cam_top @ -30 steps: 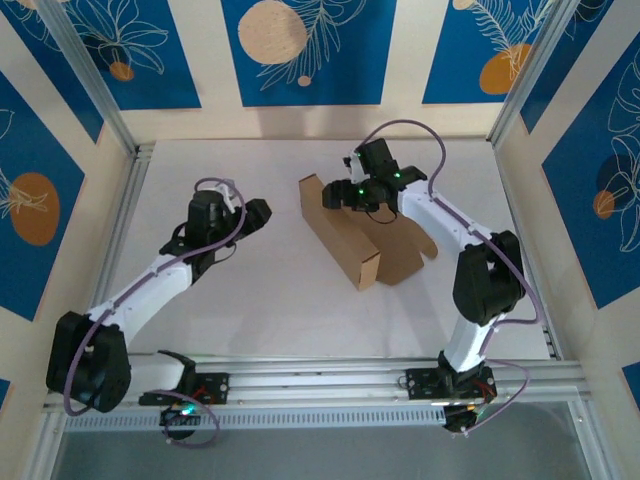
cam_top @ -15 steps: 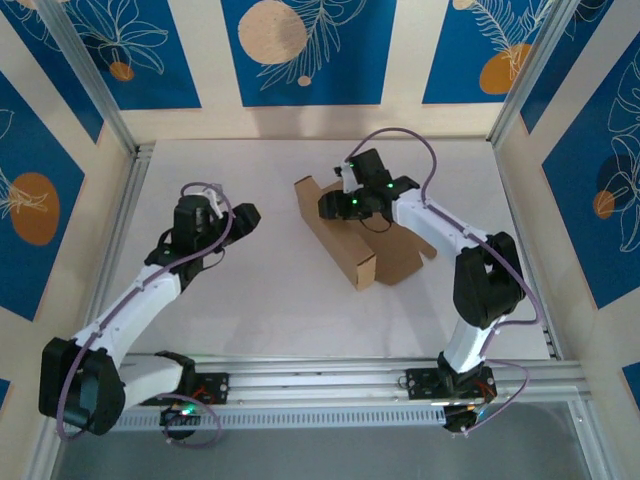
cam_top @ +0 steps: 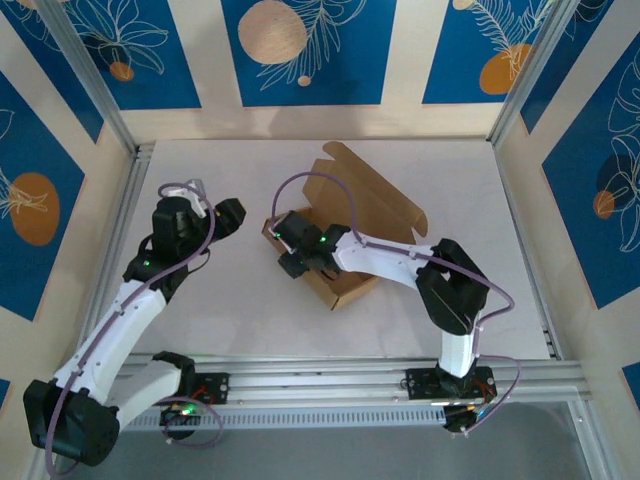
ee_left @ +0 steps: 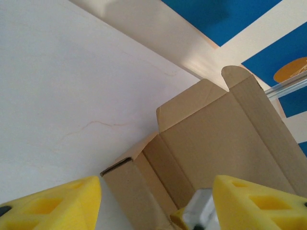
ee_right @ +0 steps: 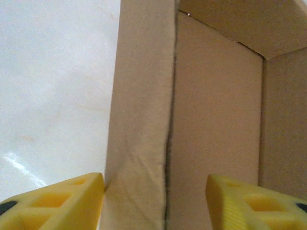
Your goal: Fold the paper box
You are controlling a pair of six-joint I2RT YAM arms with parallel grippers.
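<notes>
Starting on the left: the left claw [cam_top: 226, 213] hangs over bare bench [cam_top: 250, 310], well apart from the cardboard, jaws parted with nothing in them. Move right and you hit the right claw [cam_top: 292, 250], sitting at the near-left end of the paper box [cam_top: 380, 220]. The box is roughly mid-bench, with its big lid panel [cam_top: 355, 180] stood up at the back and the tray part half formed in front. My take on the cardboard: it's light, stiff across the panels and only bendy along the creases. It's probably slidey on that smooth white top, so shoving one wall would likely scoot the whole thing unless the other arm braces it. I'd take hold of a wall edge or flap close to a crease, not mid-panel, and go easy on the squeeze since corrugated dents. As for the views, overhead gives the layout, but the arm lies right across the contact spot. The right wrist cam sorts that out: the claw [ee_right: 156, 201] straddles an upright side wall [ee_right: 139, 120], with one finger [ee_right: 57, 199] outside just beside it and the other inside with a gap, so spread, not pinching. The left wrist cam sees the box [ee_left: 216, 139] low from the side and shows a thin dark slit at the near corner [ee_left: 117, 165].
</notes>
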